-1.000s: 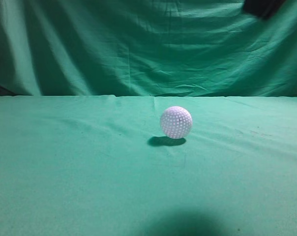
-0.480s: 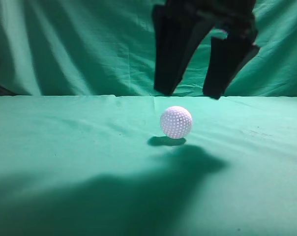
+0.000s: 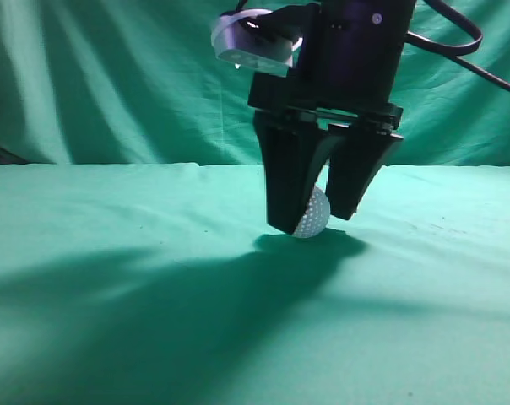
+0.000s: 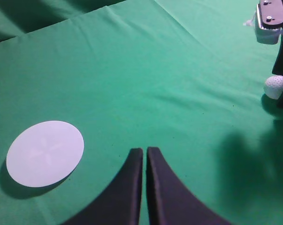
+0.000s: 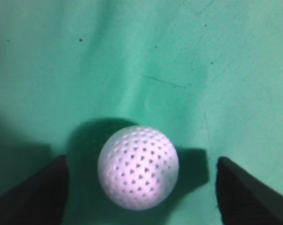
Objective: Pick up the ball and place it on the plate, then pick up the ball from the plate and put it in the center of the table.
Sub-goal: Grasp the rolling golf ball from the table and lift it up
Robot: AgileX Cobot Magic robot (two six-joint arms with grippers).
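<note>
On the teal-green cloth tabletop point(image 3: 111, 321) sits the small white dimpled ball point(image 3: 312, 215), directly between the spread fingers of the right black pincer point(image 3: 316, 221), neither touching yet. Well apart, the left pincer point(image 4: 145, 154) hangs closed and empty beside the pale round plate point(image 4: 44, 153).

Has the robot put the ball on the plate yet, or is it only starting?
Only starting. Done: the right gripper is down around the ball, fingers open on either side, not squeezing. In hand: grabbing the ball, which sits on the table. Left: carry it to the empty plate, then return it to the table's center. The left gripper waits shut.
</note>
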